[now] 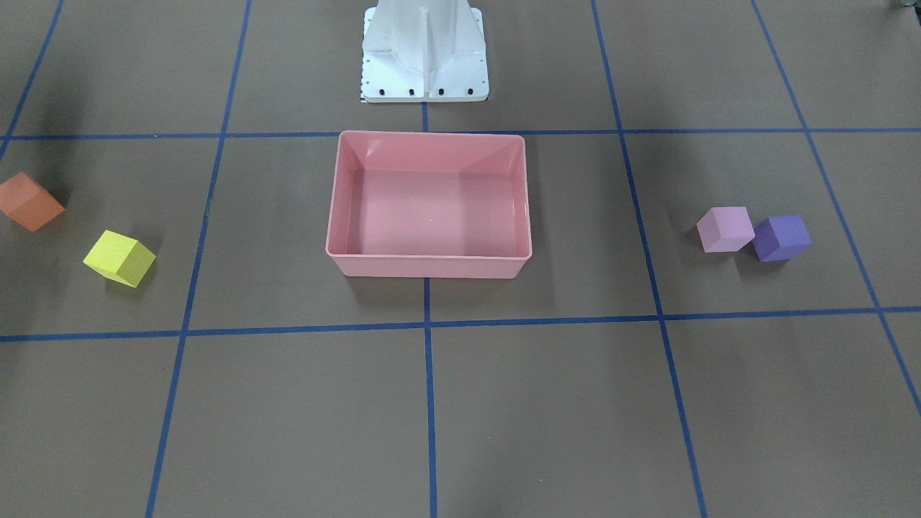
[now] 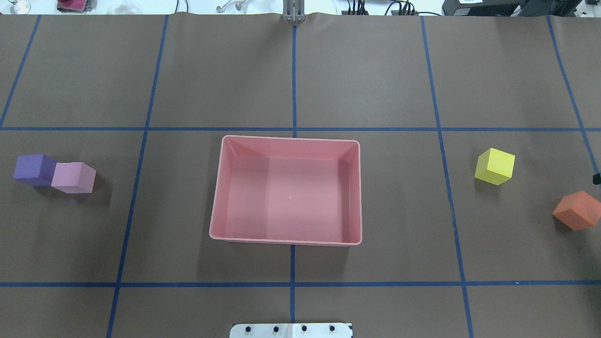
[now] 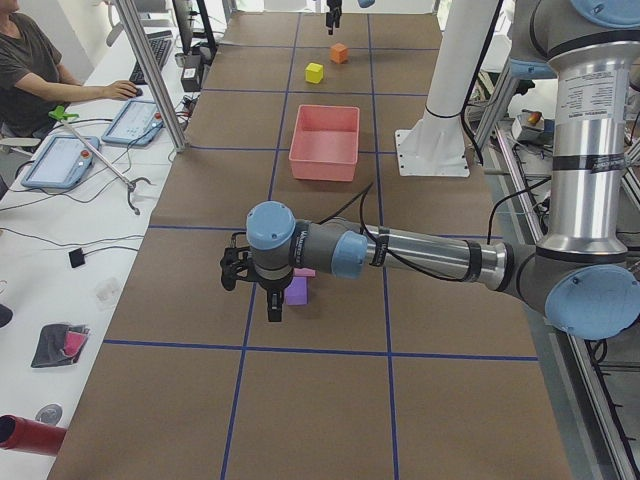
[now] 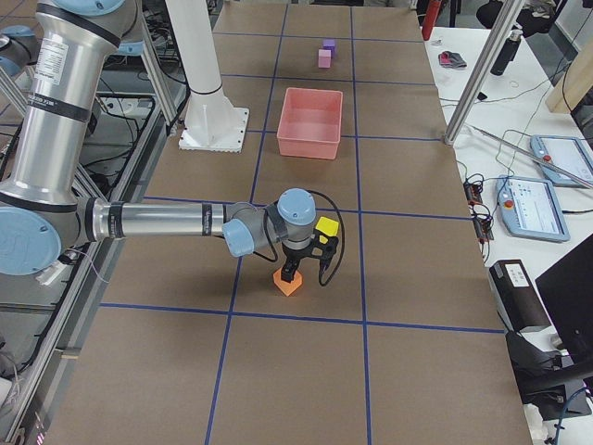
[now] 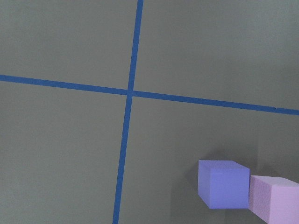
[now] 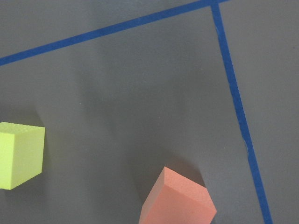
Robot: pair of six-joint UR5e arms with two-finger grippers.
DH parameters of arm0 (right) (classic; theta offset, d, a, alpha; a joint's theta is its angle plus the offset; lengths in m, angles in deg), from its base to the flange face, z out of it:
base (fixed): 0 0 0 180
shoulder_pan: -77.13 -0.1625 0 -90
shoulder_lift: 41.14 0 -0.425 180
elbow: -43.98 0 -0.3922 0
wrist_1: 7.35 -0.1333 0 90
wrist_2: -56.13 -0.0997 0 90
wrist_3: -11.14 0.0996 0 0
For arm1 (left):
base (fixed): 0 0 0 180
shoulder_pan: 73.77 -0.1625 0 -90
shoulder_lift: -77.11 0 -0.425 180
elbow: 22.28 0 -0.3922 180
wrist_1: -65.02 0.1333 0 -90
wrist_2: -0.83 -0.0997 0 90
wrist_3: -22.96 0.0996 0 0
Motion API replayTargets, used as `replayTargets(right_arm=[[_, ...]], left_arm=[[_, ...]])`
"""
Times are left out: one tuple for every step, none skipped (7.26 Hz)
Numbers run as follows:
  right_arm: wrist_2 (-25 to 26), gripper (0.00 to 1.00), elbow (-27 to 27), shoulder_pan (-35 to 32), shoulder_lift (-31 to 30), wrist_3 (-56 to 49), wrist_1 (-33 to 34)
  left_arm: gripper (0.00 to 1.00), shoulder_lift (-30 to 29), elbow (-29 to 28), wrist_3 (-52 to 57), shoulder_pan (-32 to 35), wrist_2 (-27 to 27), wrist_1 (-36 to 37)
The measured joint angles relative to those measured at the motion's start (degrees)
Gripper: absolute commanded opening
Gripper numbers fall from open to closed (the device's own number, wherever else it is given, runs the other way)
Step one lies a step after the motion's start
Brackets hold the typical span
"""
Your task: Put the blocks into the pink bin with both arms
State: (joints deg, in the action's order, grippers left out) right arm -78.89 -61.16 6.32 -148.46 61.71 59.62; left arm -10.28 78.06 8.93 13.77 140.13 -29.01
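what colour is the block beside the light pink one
Purple block; clearest in the overhead exterior view.

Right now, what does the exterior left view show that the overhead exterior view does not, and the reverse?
Only exterior left: the left arm stretched out above the purple block, and a person seated at a side desk. Only overhead: the light pink block in full, touching the purple one; exterior left hides most of it behind the arm. Both: the pink bin, empty, with the yellow block and orange block outside it.
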Motion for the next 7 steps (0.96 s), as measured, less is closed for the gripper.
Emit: replayTargets(right_arm=[[0.93,0.90,0.07,1.06,-1.39,4.33,-2.35],[2.38,0.92,0.09,1.80,-3.18,6.86,-4.85],[3.26,0.98,0.11,2.40,-4.32,10.15,-6.71],[3.66,0.98,0.27,3.32,-4.78,14.41,-8.33],[3.86,0.99,0.74,4.34,-4.83,17.25,-9.54],[4.18,0.99,1.31,5.26,-4.59,18.63,-10.09],[5.01,0.99,1.75,6.36,-4.20,19.39,-10.27]], left_arm=[[1.00,0.02,0.14,-0.04,0.00,-0.01,-0.29],[1.00,0.02,0.29,-0.09,0.00,-0.07,-0.68],[1.00,0.03,0.34,-0.09,0.00,-0.20,-1.18],[1.00,0.03,0.34,-0.04,0.00,-0.32,-1.68],[1.00,0.03,0.32,0.02,0.01,-0.39,-2.32],[1.00,0.03,0.31,0.04,0.03,-0.42,-2.69],[1.00,0.03,0.30,0.05,0.02,-0.44,-2.83]])
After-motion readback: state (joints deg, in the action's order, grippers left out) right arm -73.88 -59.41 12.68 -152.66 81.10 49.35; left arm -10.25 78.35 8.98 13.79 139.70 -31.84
